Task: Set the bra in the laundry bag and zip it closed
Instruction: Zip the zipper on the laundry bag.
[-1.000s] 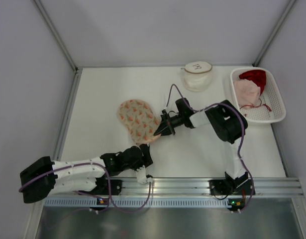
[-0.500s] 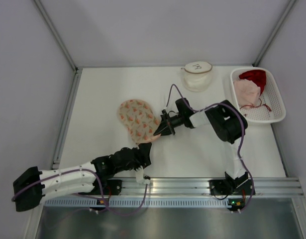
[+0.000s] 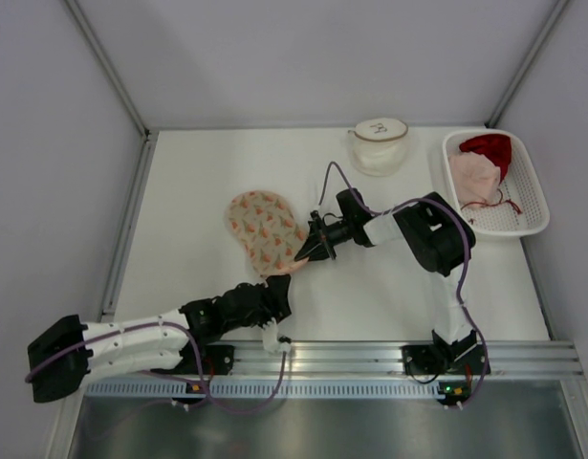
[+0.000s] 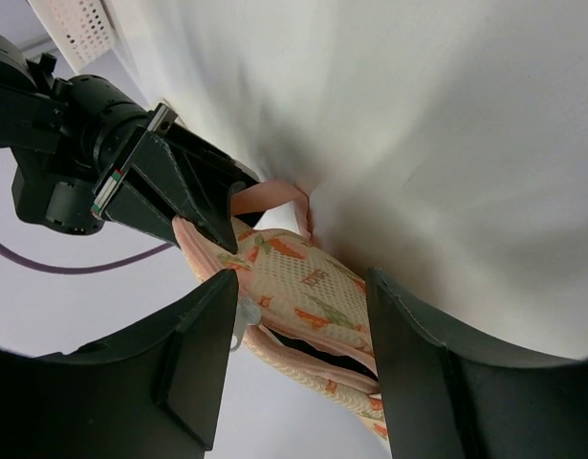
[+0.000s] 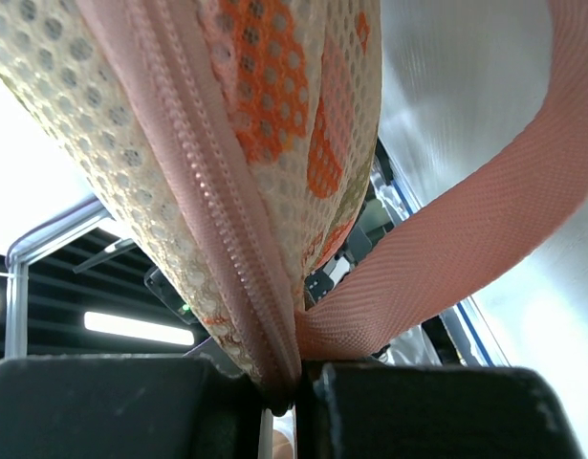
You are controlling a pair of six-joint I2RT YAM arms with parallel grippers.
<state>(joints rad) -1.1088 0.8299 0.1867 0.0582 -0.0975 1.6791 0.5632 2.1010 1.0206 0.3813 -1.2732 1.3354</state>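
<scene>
The laundry bag (image 3: 263, 229) is cream mesh with an orange carrot print and a pink zipper, and lies on the white table. My right gripper (image 3: 306, 252) is shut on the bag's near corner, where a pink loop strap (image 5: 466, 239) joins the zipper (image 5: 193, 191). My left gripper (image 3: 278, 293) is open just short of the bag's near end. In the left wrist view the bag (image 4: 303, 282) lies between its fingers. The zipper pull (image 4: 243, 320) hangs by a partly open gap that is dark inside. No bra shows plainly.
A white basket (image 3: 533, 186) at the back right holds a red garment (image 3: 487, 150) and a pink one (image 3: 473, 177). A round white pouch (image 3: 378, 145) stands at the back middle. Grey walls enclose the table, and a metal rail (image 3: 370, 356) runs along the near edge.
My left arm's elbow has shifted a little left and nearer while its gripper stays by the bag's near end. My right gripper and the bag have not moved.
</scene>
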